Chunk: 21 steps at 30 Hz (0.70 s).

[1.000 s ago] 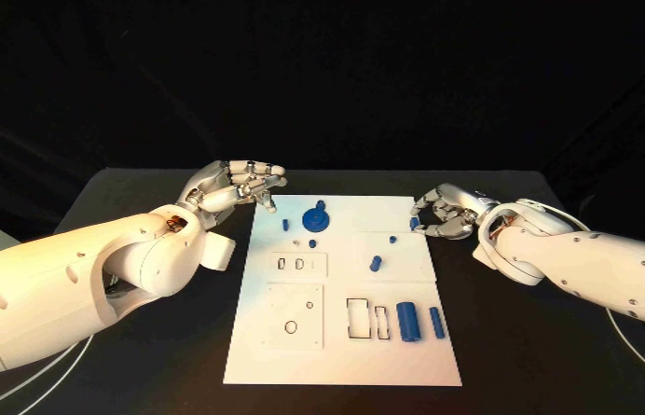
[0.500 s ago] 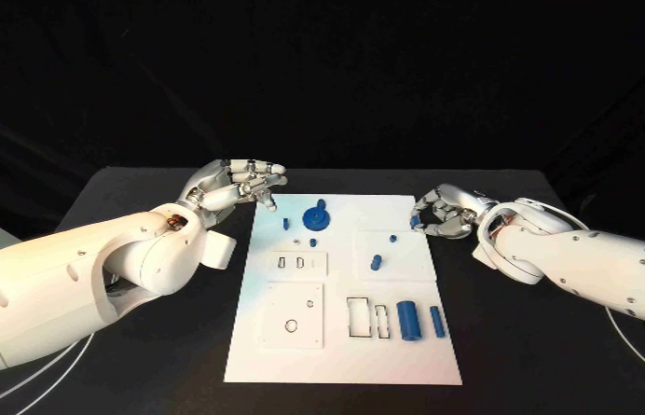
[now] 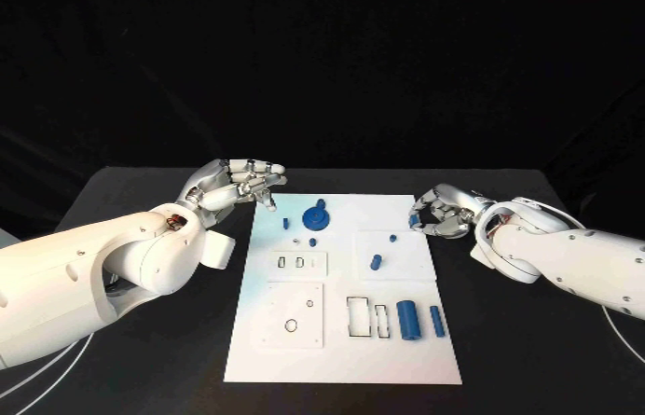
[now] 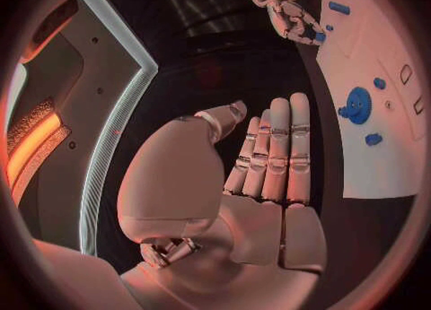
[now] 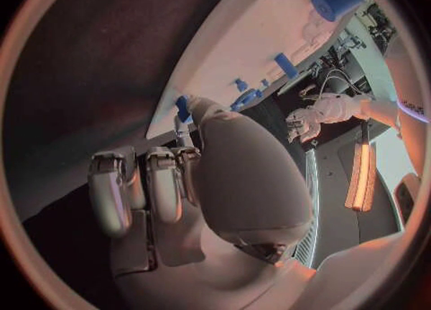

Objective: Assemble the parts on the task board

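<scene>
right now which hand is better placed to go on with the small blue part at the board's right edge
The right hand. Its fingers are curled at the small blue part on the task board's right edge. The left hand is off the board's far left corner.

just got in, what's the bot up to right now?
Assembly on the task board, early stage. The right hand, at the board's right edge, has its fingers around a small blue part. The left hand hovers by the far left corner, holding nothing. The blue gear and two cylinders sit on the board.
</scene>
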Available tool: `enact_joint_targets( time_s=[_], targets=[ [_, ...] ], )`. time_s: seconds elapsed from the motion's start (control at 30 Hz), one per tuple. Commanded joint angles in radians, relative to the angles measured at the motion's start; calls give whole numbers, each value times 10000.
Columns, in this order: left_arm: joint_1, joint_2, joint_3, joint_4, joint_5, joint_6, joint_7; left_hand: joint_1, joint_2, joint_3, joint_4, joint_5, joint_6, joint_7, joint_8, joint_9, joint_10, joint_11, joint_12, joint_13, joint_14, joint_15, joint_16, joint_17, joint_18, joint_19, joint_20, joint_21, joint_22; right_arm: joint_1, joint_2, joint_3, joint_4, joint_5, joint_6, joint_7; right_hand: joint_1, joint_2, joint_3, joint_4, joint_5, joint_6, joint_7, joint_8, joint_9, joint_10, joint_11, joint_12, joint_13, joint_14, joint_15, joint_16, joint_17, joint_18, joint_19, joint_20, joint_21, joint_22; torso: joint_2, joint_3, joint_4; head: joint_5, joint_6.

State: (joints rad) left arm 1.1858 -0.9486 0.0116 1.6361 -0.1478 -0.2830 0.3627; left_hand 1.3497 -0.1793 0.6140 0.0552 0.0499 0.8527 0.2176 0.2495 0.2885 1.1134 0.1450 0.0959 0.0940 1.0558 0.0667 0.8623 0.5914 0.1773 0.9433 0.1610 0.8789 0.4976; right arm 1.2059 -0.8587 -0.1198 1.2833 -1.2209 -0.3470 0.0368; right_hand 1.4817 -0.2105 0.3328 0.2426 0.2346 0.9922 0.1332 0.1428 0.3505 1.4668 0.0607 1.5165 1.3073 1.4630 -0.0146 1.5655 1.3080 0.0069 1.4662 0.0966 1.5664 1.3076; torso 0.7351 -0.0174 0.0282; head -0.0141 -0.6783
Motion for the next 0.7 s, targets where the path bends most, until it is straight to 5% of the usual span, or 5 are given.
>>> enact_joint_targets(
  time_s=[0.03,0.7],
  targets=[
    [8,2,7,24,37,164,75,-110,12,24,-8,-3,-66,69,11,15,-9,32,-69,14,-62,12,-6,-9,59,-70,-16,64,8,-26,16,-17,3,-128,24,-198,-46,82,37,13,-19,75,27,69,7,660,-43,53,2233,1077,-74,53,2628,-69,1046,-87,44,2632,3,-11,7,1,-4],
    [8,-42,7,34,37,153,75,-110,12,24,-8,-3,-66,69,11,15,-9,32,-69,14,-62,12,-6,-9,59,-70,-16,64,8,10,-88,-12,699,148,-1064,-679,-147,381,498,-77,212,497,-141,372,91,753,-201,159,2322,1077,-187,53,2628,-69,1046,-208,44,2632,-17,-12,-7,-17,2]
  ],
)
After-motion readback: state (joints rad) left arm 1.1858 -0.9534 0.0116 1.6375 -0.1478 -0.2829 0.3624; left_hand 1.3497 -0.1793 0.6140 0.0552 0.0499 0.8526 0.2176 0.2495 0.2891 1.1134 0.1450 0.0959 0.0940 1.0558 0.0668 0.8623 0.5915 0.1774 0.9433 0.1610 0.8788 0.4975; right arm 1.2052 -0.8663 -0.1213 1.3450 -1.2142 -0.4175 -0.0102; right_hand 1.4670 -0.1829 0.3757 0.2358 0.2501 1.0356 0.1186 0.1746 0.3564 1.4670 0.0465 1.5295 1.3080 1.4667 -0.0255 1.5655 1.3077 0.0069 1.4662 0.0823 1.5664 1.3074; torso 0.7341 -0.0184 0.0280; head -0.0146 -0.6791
